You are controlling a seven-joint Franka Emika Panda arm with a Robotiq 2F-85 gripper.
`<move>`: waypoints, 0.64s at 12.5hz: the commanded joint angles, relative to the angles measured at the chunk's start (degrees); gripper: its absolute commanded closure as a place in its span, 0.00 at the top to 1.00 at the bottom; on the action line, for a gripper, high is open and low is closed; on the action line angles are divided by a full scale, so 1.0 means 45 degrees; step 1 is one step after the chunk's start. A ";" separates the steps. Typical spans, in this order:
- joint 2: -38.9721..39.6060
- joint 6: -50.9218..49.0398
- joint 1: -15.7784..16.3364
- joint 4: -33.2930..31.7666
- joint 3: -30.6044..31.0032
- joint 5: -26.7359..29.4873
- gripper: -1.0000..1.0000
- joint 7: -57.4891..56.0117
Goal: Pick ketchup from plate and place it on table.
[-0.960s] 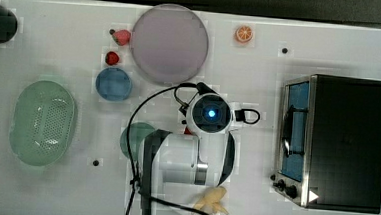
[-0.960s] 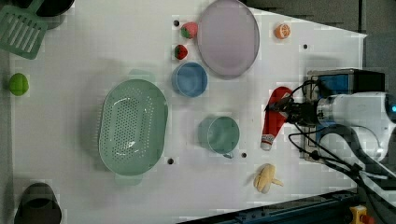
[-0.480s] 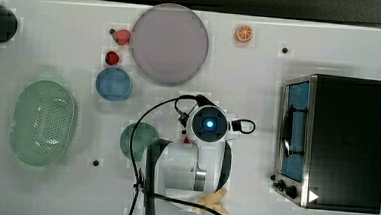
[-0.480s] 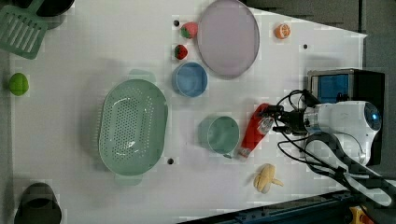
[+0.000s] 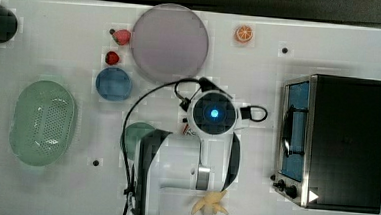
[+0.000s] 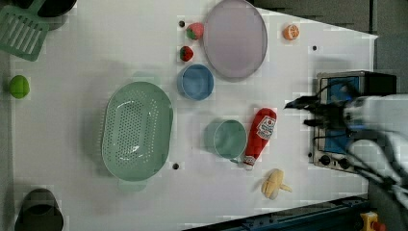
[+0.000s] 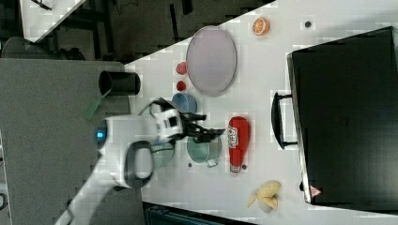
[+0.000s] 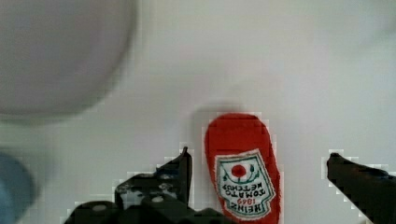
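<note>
Wrist view shows the end effector [image 8: 257, 163] wide open, with its two fingers well above the ketchup [image 8: 243, 168] and holding nothing; the bottle lies flat on the white counter [image 8: 280, 60]. In the left view, the ketchup [image 6: 260, 137] is in the lower middle of the frame, just beside the green cup [image 6: 226, 138] and well apart from the plate [image 6: 235, 38] at the top. So I judge the placing is already done. What could go wrong now: if the arm comes down again, one finger may catch the soft bottle and drag or roll it against the cup; the banana [image 6: 273, 184] below is also near. About the containers: the plate looks bare, the blue bowl [image 6: 196, 82] seems to hold nothing, the green perforated basket [image 6: 137, 130] in the centre left is empty, and inside the cup I see nothing. The two small red fruits [image 6: 191, 42] lie on the counter beside the plate, not in any dish.
</note>
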 commanded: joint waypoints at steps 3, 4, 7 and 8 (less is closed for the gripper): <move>-0.1424 -0.3932 -0.0091 0.3934 -0.0046 0.0290 1.00 0.1838; -0.1416 -0.4845 -0.0088 0.4830 -0.0043 0.0290 1.00 0.1839; -0.1372 -0.7842 -0.0104 0.6833 -0.0076 0.0287 1.00 0.1841; -0.1383 -0.8543 -0.0106 0.7194 -0.0079 0.0287 1.00 0.1841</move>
